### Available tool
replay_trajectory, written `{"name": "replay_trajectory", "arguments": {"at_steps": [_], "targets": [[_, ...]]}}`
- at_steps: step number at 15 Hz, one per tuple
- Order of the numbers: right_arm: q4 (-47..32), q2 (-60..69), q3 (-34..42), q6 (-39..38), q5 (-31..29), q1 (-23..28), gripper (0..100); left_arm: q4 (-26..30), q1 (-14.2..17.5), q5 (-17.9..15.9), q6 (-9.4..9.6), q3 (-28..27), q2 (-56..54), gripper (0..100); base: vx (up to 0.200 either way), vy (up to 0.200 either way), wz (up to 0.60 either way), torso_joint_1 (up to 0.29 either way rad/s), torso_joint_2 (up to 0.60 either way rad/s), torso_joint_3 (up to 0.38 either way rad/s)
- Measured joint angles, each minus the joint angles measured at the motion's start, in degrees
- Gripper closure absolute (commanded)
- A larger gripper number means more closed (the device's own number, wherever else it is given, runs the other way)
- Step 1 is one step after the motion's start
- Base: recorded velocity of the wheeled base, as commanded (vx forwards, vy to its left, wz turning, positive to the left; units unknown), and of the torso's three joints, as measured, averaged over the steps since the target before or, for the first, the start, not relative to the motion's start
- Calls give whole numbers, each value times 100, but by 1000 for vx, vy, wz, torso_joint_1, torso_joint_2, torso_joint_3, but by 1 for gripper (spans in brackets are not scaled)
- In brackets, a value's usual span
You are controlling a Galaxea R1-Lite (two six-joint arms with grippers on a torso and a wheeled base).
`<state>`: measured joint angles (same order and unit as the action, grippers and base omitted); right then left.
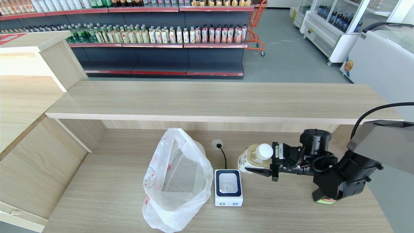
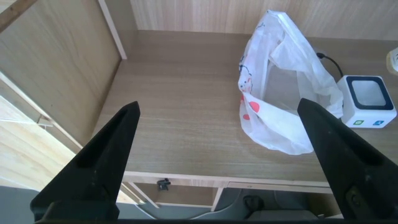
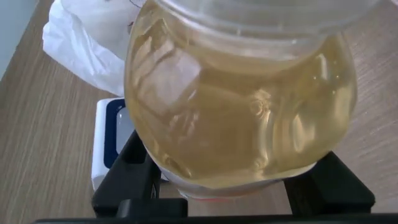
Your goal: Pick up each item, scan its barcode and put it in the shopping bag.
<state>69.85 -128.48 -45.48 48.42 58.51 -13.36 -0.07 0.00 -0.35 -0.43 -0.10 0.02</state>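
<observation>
You have the bottle (image 1: 251,158) clamped in the right gripper (image 1: 260,164) just beside the scanner (image 1: 228,194); scanning and bagging remain, the shopping bag (image 1: 155,181) apparently empty

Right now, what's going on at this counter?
A two-armed robot is working a shop checkout. Its right gripper is shut on a bottle of pale yellow drink with a white cap, held just beside the small barcode scanner on the wooden counter. A white plastic shopping bag stands open on the scanner's other side and looks empty. The left gripper is open, holding nothing, raised away from the bag.
</observation>
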Motion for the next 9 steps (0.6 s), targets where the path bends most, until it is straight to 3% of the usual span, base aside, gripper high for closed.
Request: {"name": "replay_trajectory", "arguments": {"at_steps": [9], "targets": [[-41, -736, -744, 651, 725, -369, 100, 0, -2, 2, 0, 0, 0, 0, 0, 0, 0, 0, 0, 0]]}}
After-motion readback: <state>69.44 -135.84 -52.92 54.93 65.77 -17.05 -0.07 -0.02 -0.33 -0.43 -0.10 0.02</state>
